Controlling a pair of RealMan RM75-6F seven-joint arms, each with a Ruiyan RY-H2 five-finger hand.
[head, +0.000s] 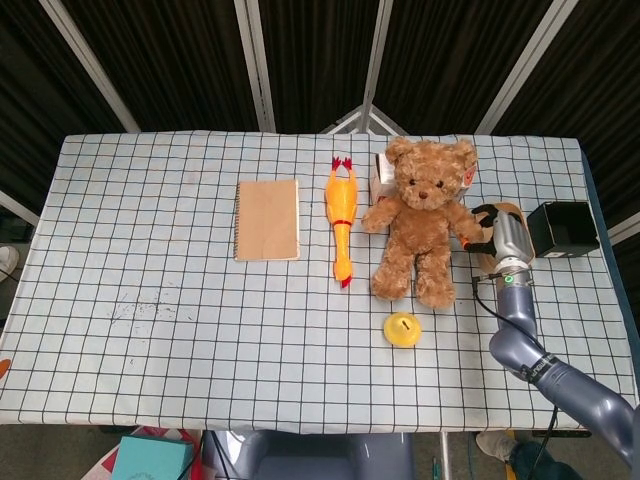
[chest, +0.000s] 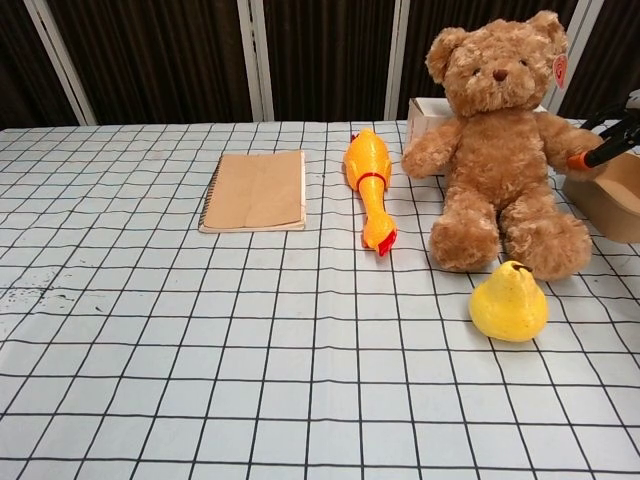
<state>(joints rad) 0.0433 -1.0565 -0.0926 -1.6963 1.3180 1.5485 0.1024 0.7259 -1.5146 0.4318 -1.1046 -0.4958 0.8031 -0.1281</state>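
Right hand (head: 497, 232), metal-grey with dark fingers tipped in orange, rests its fingers against the paw of the teddy bear (head: 422, 218); whether they close round the paw cannot be told. Its fingertips (chest: 590, 155) show at the chest view's edge. Left hand is not seen but for an orange fingertip at the head view's left edge.

Bear: plush, curly brown pile, seated upright at about 2 o'clock on the checked tablecloth (head: 150, 250), leaning back against a white box (chest: 428, 115).

Surroundings: a tan wooden tray (chest: 612, 200) lies under the hand, and a black square holder (head: 562, 228) stands beyond at 3 o'clock. A smooth yellow pear-shaped toy (head: 403, 328) sits just before the bear's feet. A glossy rubber chicken (head: 341, 220) and a kraft spiral notebook (head: 267, 219) lie at the bear's 9 o'clock.
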